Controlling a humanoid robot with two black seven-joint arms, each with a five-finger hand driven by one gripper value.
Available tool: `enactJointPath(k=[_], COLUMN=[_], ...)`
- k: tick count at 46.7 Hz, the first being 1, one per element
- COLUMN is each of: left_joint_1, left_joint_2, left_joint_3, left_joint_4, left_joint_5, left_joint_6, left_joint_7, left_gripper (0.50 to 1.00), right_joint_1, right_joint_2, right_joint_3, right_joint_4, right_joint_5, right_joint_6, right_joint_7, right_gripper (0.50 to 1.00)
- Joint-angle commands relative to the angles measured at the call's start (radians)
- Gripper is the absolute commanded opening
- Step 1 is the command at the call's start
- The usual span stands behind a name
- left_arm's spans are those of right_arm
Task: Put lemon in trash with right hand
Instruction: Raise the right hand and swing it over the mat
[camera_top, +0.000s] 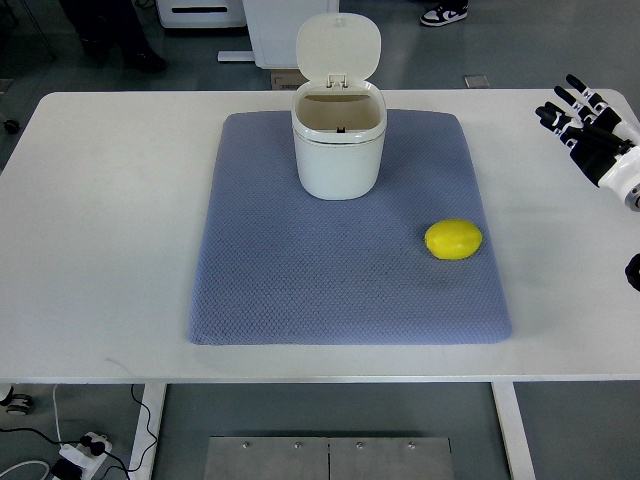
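A yellow lemon (453, 239) lies on the right part of the blue-grey mat (300, 290). A small white trash bin (339, 140) stands upright at the mat's far middle, its lid flipped up and its mouth showing. My right hand (585, 118) hovers over the table's far right corner, well right of and beyond the lemon, with fingers spread and nothing in them. The left arm does not show.
The mat rests on a white table (110, 230). A dark part of the robot (633, 271) shows at the right edge, near the lemon's height. A person's shoe (444, 14) stands on the floor beyond the table.
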Motion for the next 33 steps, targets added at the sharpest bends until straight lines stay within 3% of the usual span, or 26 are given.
enactJointPath(k=[1,18,33], left_joint_1=[-0.001,0.000,-0.001], left_joint_2=[0.000,0.000,0.000], left_joint_3=[0.000,0.003,0.000], left_joint_4=[0.000,0.000,-0.001], left_joint_5=[0.000,0.000,0.001], left_joint_6=[0.000,0.000,0.000], left_joint_7=[0.000,0.000,0.000], left_gripper=[1.000,1.000,1.000], right_joint_1=[0.035,0.273,0.429], right_joint_2=[-0.042,-0.272,-0.331], right_joint_3=[-0.078,-0.533,-0.817], right_joint_4=[0.002,0.009,0.041], right_joint_5=[0.012,0.013,0.005], right_joint_6=[0.002,0.097,0.098], right_joint_7=[0.002,0.004,0.039], right_gripper=[1.000,1.000,1.000])
